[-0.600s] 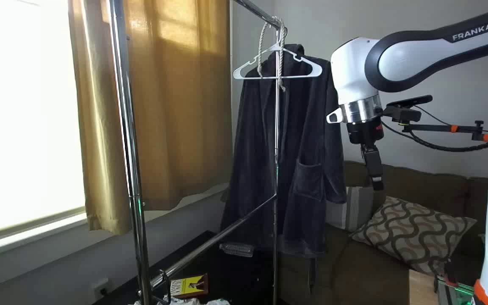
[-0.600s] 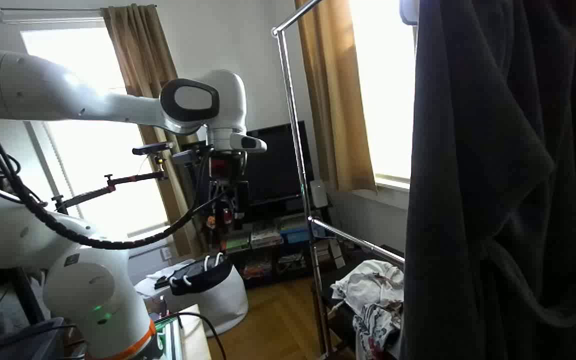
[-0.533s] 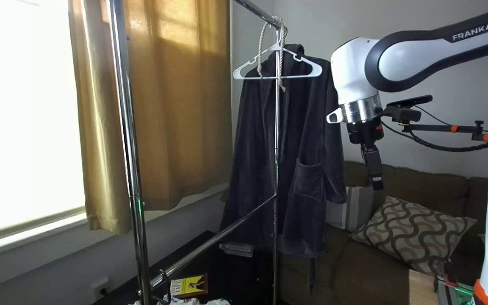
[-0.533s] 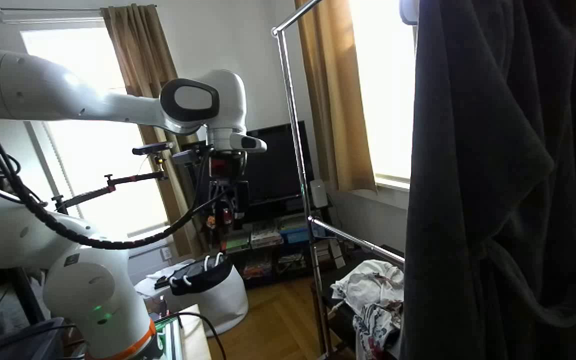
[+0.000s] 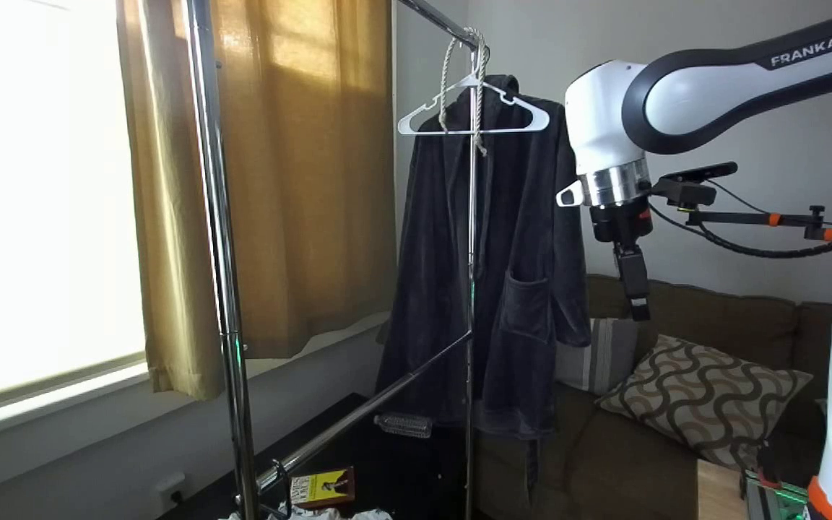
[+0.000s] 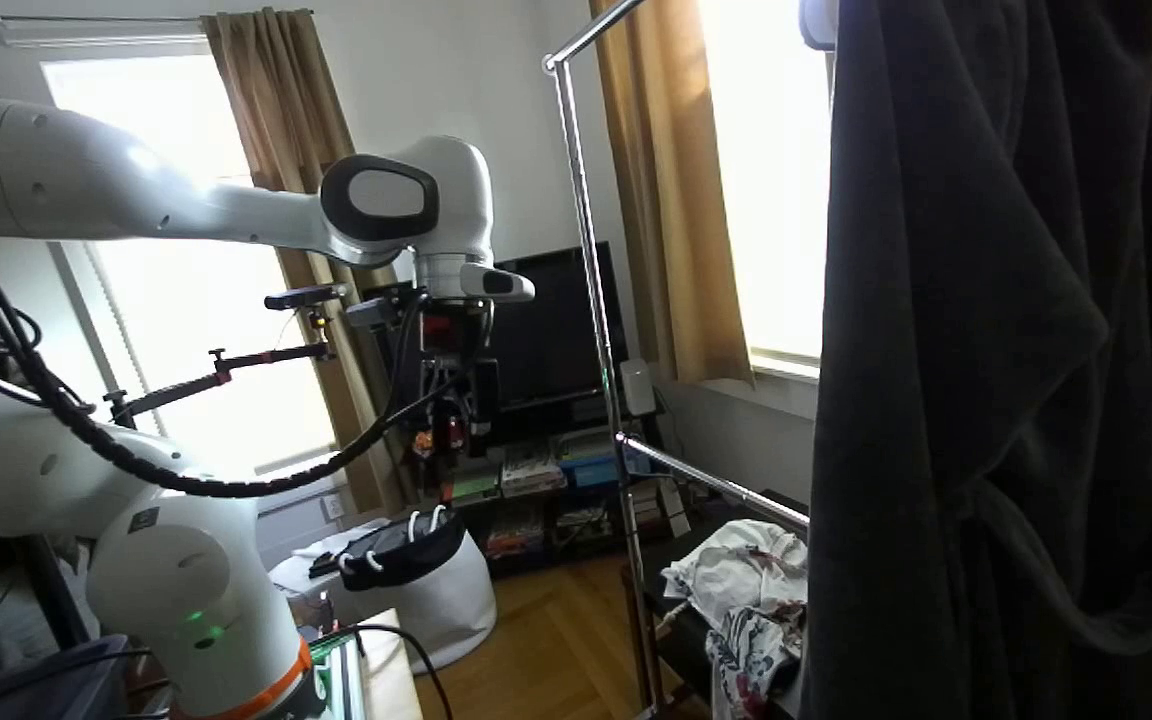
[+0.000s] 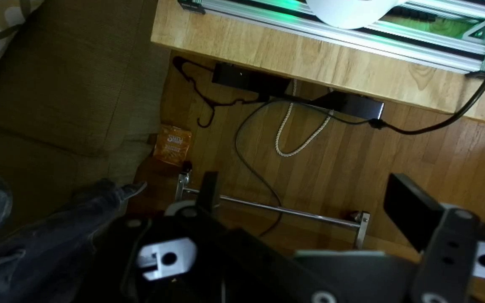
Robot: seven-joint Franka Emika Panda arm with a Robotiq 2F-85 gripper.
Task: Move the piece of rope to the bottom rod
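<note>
The piece of rope (image 5: 479,101), a white twisted cord, loops over the far end of the upper rail (image 5: 436,19) in an exterior view. It dangles beside the white hanger (image 5: 510,131), in front of the dark robe. The bottom rod (image 5: 358,413) runs low between the rack's uprights; it shows partly in an exterior view (image 6: 716,482), its far part hidden by the robe. My gripper (image 5: 640,310) points down, to the right of the robe and apart from rope and rack. It also shows in an exterior view (image 6: 453,450). In the wrist view my gripper (image 7: 303,185) is wide open and empty.
The dark robe (image 5: 510,238) hangs behind the rope. Clothes (image 6: 746,575) lie below the bottom rod. In the wrist view a floor-level rack bar (image 7: 284,209), another cord loop (image 7: 283,126), a black cable (image 7: 242,155) and the wooden table (image 7: 242,48) show.
The arm and gripper have moved slightly upward, with a very small shift toward the rack. The rope, rack and robe have not moved.
</note>
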